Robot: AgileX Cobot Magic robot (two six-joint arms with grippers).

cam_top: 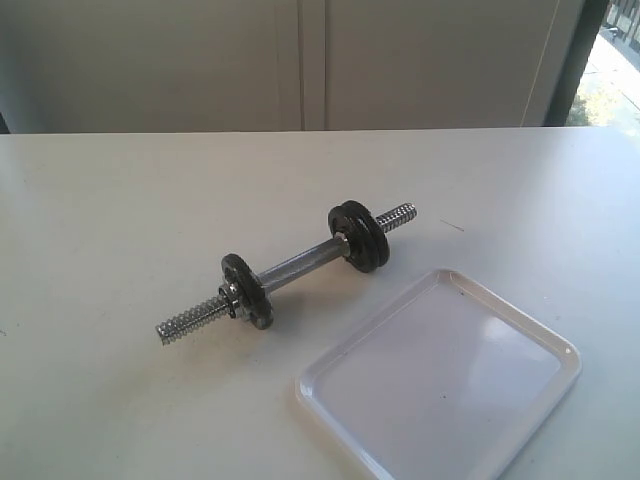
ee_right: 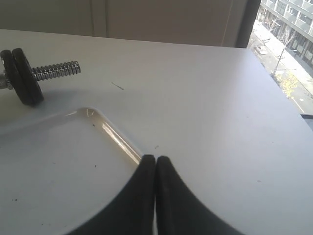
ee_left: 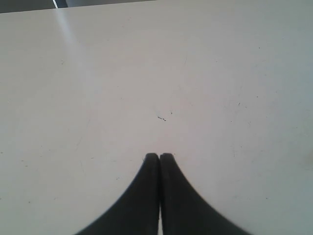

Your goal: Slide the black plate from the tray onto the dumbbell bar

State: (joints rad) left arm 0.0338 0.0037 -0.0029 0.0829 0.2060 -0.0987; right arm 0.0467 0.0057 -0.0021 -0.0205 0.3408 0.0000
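Tray (cam_top: 440, 390) cut off at exterior view's edge; left gripper (ee_left: 159, 156) and right gripper (ee_right: 155, 159) pressed together.

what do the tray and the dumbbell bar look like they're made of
The tray looks like glossy white plastic: bright reflections, softly moulded rim. The dumbbell bar looks like chromed steel, shiny silver with threaded ends. Its black discs are probably painted cast iron, dull-finished, though a coating cannot be ruled out.
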